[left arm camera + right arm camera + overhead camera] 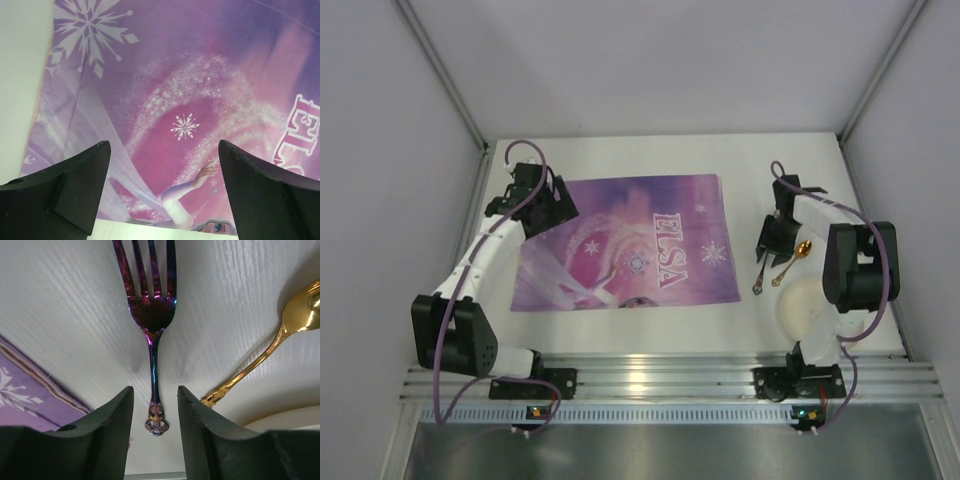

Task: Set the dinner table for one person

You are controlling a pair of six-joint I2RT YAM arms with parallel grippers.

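The right gripper (pixel 155 395) straddles the middle of the fork (pixel 152 315) handle. I judge that closing there could tip the tines up or let the thin handle slip out. Its fingers stand narrowly apart, with a gap on each side, and hold nothing. The spoon (pixel 280 335) lies just to its right, with the plate (pixel 292 420) beyond and the placemat (pixel 30 385) to its left. The left gripper (pixel 165 160), wide apart and empty, hovers over the placemat. The table (pixel 75 300) lies beneath both.

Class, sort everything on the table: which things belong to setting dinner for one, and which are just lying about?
Belong to the job: dinner table, ELSA placemat, iridescent fork, gold spoon, white plate.
Not part of it: aluminium rails, purple cables, both rig parts.
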